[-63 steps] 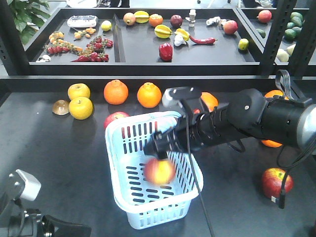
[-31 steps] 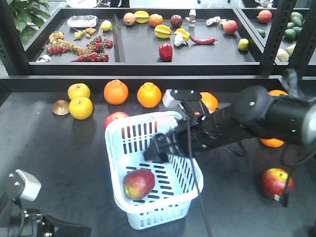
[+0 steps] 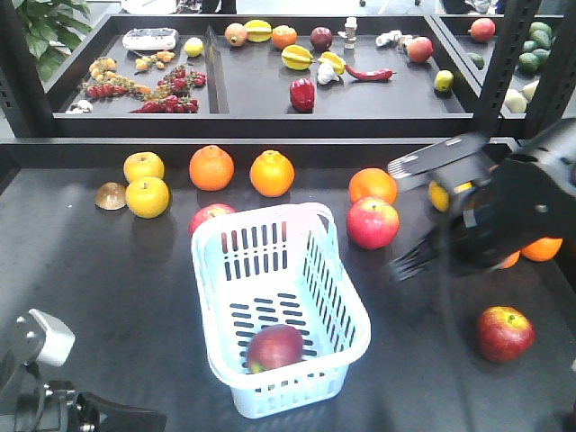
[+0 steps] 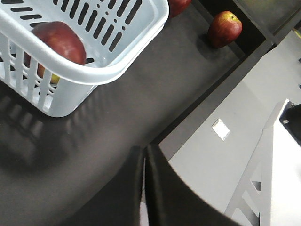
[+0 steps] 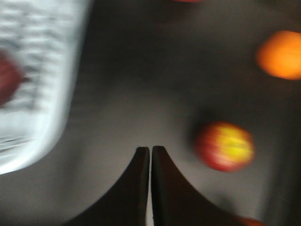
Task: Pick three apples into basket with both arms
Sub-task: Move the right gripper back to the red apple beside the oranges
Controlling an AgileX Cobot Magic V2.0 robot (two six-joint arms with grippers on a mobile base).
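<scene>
Showing the right arm [image 3: 504, 211] drawn back to the right of the basket [image 3: 288, 389]; half a second earlier it reached across the basket's far rim. The arm is motion-blurred. The first apple [image 3: 274, 347], blurred in mid-fall one second ago and lying at the near left of the basket floor half a second ago, now rests at the near end wall. It is the only item inside.

With the arm withdrawn, a second apple [image 3: 373, 222] is uncovered on the dark table [image 3: 108, 288], just beside the basket's right rim, with an orange [image 3: 373, 184] behind it.

Right gripper [image 5: 150, 154]: fingers pressed together, holding nothing, over bare table to the right of the basket. Left gripper [image 4: 143, 154]: fingers likewise closed and empty, low beside the basket's near corner. The left arm [image 3: 45, 387] sits at the lower left of the front view.

A third apple [image 3: 504, 333] lies at the front right of the table, well apart from the basket. A fourth apple [image 3: 212, 216] lies behind the basket's far left corner, partly hidden by the rim. Two more oranges [image 3: 211, 166] and two yellow fruits [image 3: 148, 197] stand along the back of the table. The shelf trays [image 3: 270, 103] beyond hold mixed produce.
</scene>
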